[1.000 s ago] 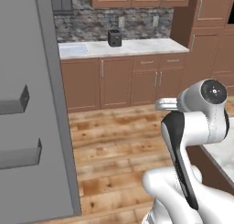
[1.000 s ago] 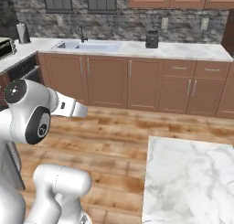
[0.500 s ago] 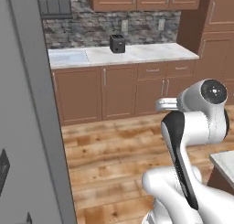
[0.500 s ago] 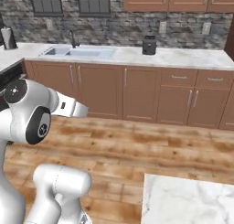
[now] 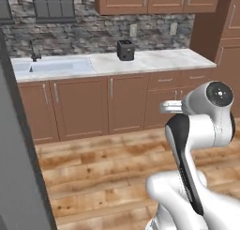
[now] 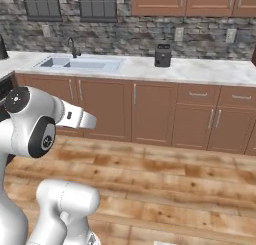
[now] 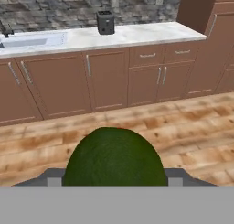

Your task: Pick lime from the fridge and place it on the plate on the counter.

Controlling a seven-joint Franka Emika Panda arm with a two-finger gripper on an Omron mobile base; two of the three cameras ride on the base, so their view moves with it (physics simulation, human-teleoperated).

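The lime (image 7: 114,159), round and dark green, bulges up at the bottom of the hand view. My gripper (image 7: 114,179) is shut on it, with a grey fingertip (image 7: 54,178) showing on either side. In the left base view the grey side of the fridge (image 5: 14,154) runs down the left edge. A white marble counter (image 5: 159,60) over brown cabinets runs along the far wall, also seen in the right base view (image 6: 200,69) and the hand view (image 7: 137,34). The plate is out of view.
A sink (image 5: 51,65) with a dark tap is set in the counter's left part, and a black toaster (image 5: 125,49) stands near the middle. A tall brown cabinet (image 5: 220,32) closes the counter's right end. Wooden floor (image 6: 165,174) lies between me and the cabinets.
The whole picture has shifted in both base views, so the base has moved. The fridge now takes up less of the left edge, and the marble slab has left the lower right.
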